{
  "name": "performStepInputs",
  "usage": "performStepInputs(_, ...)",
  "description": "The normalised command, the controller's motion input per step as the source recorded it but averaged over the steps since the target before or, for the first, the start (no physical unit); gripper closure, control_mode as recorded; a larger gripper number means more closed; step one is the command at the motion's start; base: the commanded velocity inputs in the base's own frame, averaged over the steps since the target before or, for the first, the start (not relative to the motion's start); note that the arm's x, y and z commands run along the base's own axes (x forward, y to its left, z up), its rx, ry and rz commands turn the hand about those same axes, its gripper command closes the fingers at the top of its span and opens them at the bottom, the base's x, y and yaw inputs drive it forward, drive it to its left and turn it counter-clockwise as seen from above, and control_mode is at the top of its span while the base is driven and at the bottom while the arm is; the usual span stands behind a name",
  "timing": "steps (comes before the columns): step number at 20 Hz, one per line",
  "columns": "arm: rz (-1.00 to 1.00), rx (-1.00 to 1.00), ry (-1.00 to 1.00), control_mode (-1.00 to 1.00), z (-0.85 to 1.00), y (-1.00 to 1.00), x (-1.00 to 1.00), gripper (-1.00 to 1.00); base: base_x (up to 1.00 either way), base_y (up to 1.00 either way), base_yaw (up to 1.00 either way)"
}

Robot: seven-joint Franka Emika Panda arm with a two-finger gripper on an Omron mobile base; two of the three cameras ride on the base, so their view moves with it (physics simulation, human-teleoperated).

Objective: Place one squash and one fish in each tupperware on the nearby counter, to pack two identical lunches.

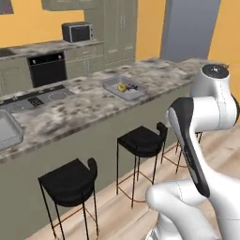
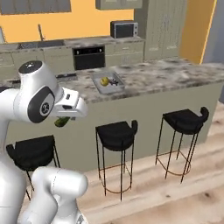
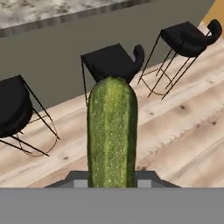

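Note:
My gripper [image 2: 64, 117] is shut on the slim dark green squash [image 3: 112, 131], which juts forward over the wooden floor in the hand view; in the right base view the green squash [image 2: 61, 122] pokes out under the hand, short of the counter. One tupperware [image 1: 106, 85] [image 2: 96, 85] sits mid-counter and holds the yellow squash [image 1: 122, 86] [image 2: 104, 81] with a small dark item beside it, possibly the grey fish [image 1: 132, 87] [image 2: 114, 81]. A second tupperware [image 1: 18, 129] lies on the counter by the cooktop, its inside bare where it shows.
Black bar stools [image 1: 142, 140] [image 2: 116, 133] [image 3: 111, 61] line the near side of the long stone counter [image 1: 84, 105] [image 2: 166, 74], between me and it. A cooktop [image 1: 35, 99] is set into the counter. Beyond stand an oven [image 1: 47, 69] and microwave [image 1: 78, 32].

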Motion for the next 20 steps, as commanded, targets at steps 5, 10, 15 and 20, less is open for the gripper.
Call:
performStepInputs(5,0.00,0.00,0.00,1.00,0.00,0.00,0.00,1.00,-0.06,1.00,0.49)
performStepInputs(10,0.00,0.00,0.00,1.00,0.00,0.00,0.00,1.00,0.00,1.00,0.45)
performStepInputs(15,0.00,0.00,0.00,1.00,0.00,0.00,0.00,1.00,0.08,0.96,0.40)
performStepInputs(20,0.00,0.00,0.00,1.00,0.00,0.00,0.00,1.00,0.61,0.22,0.28)
